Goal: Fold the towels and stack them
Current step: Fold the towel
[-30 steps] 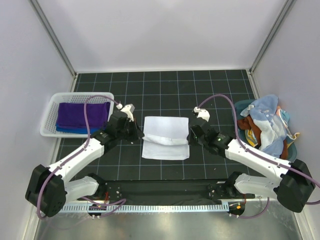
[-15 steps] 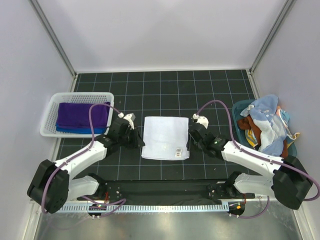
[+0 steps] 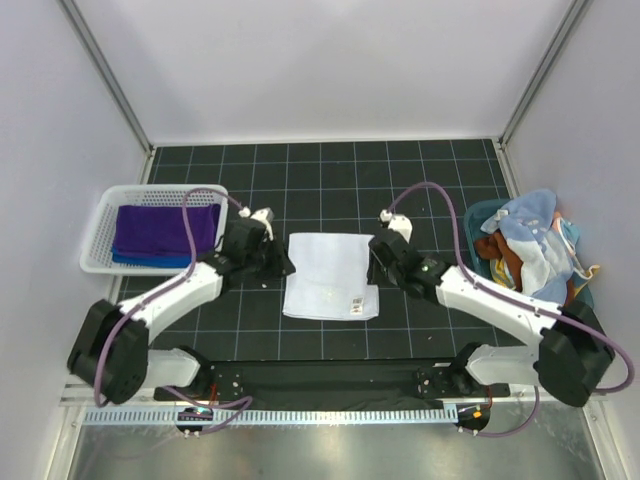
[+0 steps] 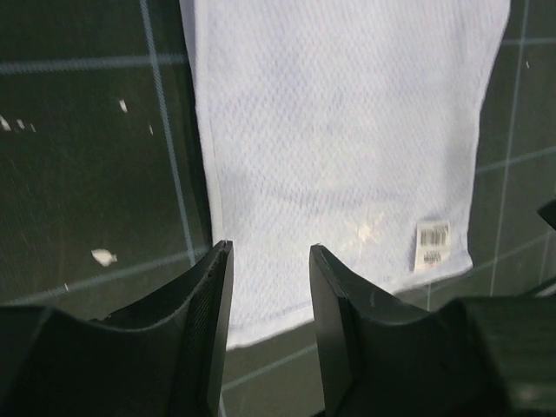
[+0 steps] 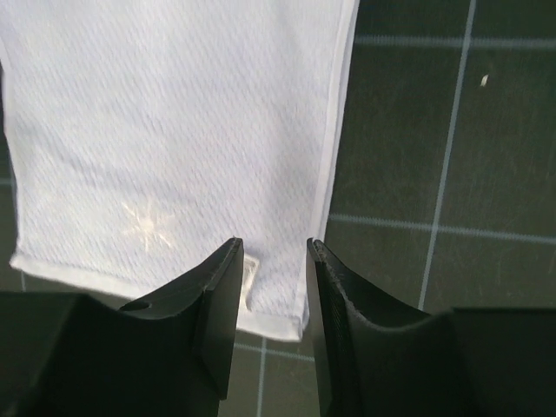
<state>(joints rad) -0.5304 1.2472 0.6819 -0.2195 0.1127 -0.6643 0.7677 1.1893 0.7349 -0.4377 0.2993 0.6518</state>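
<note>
Wrist views show left fingers (image 4: pixel 201 330) and right fingers (image 5: pixel 215 313) half parted, empty, above opposite side edges of the flat white woven towel (image 3: pixel 331 275); best pinch matching corners evenly.

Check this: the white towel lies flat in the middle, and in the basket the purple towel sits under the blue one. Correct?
No. The top view shows the purple towel on top of the blue towel in the basket, not under it. The white towel part holds.
</note>
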